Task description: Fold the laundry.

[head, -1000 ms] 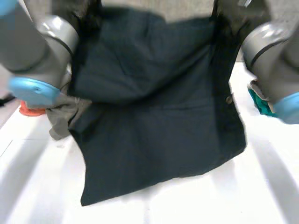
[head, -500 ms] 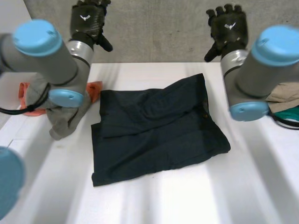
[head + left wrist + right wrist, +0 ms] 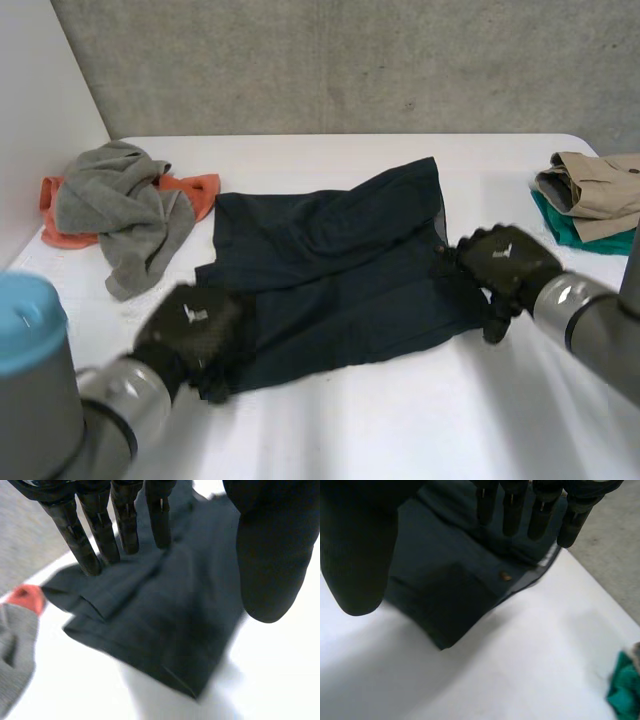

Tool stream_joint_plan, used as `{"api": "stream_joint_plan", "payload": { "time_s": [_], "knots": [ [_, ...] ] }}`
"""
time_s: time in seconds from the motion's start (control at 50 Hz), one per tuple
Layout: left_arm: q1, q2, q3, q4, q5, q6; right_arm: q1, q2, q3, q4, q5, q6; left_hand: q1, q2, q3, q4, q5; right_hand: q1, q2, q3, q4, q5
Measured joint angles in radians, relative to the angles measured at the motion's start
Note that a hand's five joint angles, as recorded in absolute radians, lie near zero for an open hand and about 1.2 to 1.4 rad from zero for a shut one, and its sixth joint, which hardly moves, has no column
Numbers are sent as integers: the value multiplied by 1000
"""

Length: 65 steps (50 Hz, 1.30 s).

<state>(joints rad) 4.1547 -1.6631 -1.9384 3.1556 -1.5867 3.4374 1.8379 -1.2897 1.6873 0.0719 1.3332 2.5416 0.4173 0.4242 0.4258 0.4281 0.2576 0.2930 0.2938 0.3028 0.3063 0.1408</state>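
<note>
A dark navy garment (image 3: 330, 270) lies folded flat on the middle of the white table (image 3: 400, 430). My left hand (image 3: 190, 332) hovers at its near left corner. In the left wrist view that hand (image 3: 102, 535) is open, with straight fingers and the thumb spread apart over the garment (image 3: 165, 615). My right hand (image 3: 505, 262) is at the garment's near right corner. In the right wrist view this hand (image 3: 360, 555) is open too, above the garment (image 3: 445, 565) and its small button (image 3: 505, 576). Neither hand grips the cloth.
A grey towel (image 3: 125, 210) lies crumpled over an orange cloth (image 3: 195, 190) at the table's left. A folded beige garment (image 3: 600, 185) sits on a teal one (image 3: 575, 225) at the right edge. A grey wall rises behind the table.
One second ago the garment hung raised between both arms. It then lay on the table with both hands raised at the far side. Both hands have come down to its near corners.
</note>
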Motion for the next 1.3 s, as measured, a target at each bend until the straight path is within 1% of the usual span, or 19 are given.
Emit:
{"api": "stream_joint_plan", "payload": {
  "time_s": [0.12,0.22,0.3,0.34,0.36,0.38,0.4,0.48,0.56,0.64,0.72,0.78,0.88,0.94,0.98,1.04,1.14,1.22,1.3],
  "knots": [
    [-3,-98,-62,145,0,37,-14,48,124,-239,-56,1,17,17,16,15,14,96,79,88,81,82],
    [17,-163,-57,207,2,38,-11,119,138,-356,-63,2,77,70,68,70,68,193,181,182,183,178],
    [25,-194,-49,224,2,37,-9,166,129,-412,-61,1,270,239,237,238,232,593,607,590,585,565],
    [27,-202,-45,232,2,36,-8,182,124,-432,-59,0,500,476,455,456,448,731,787,766,764,736],
    [27,-205,-43,237,2,36,-8,190,121,-445,-58,-1,598,553,547,549,538,771,852,833,834,804],
    [28,-207,-40,247,1,36,-8,198,117,-459,-56,0,723,697,681,685,672,792,867,858,872,832],
    [28,-208,-38,259,-1,37,-9,202,115,-468,-54,0,734,733,725,731,712,796,867,859,883,838],
    [24,-201,-32,302,-7,40,-11,193,113,-482,-44,4,734,769,760,769,722,805,867,859,887,841],
    [21,-164,-17,323,-13,43,-13,108,112,-448,-39,7,734,769,760,769,722,805,867,859,890,841],
    [22,-60,23,320,-14,43,-12,-42,81,-346,-40,10,734,769,760,769,722,805,867,859,890,841],
    [25,78,96,302,-12,39,-11,-168,-1,-224,-38,21,734,770,760,769,722,805,867,860,890,841],
    [25,178,178,267,-10,36,-11,-247,-113,-110,-34,45,734,770,760,769,722,814,867,868,891,842],
    [24,260,312,206,-10,30,-14,-305,-314,70,-29,90,734,770,760,769,722,814,867,872,891,849],
    [24,260,375,182,-11,28,-18,-289,-406,145,-26,105,734,770,760,769,722,814,867,872,891,851],
    [24,234,415,172,-11,29,-20,-262,-459,180,-22,110,734,771,760,769,722,814,867,872,891,851],
    [23,151,478,166,-10,32,-18,-179,-535,214,-5,112,734,771,762,769,722,814,867,875,891,851],
    [24,-61,595,170,-6,37,2,-4,-618,214,51,106,734,773,764,770,722,814,867,878,891,851],
    [31,-271,761,183,-5,41,31,151,-693,170,116,104,734,773,765,773,722,814,867,878,891,851],
    [44,-414,945,226,-3,40,58,242,-760,67,173,114,734,773,765,773,722,814,867,878,891,851]
  ]
}}
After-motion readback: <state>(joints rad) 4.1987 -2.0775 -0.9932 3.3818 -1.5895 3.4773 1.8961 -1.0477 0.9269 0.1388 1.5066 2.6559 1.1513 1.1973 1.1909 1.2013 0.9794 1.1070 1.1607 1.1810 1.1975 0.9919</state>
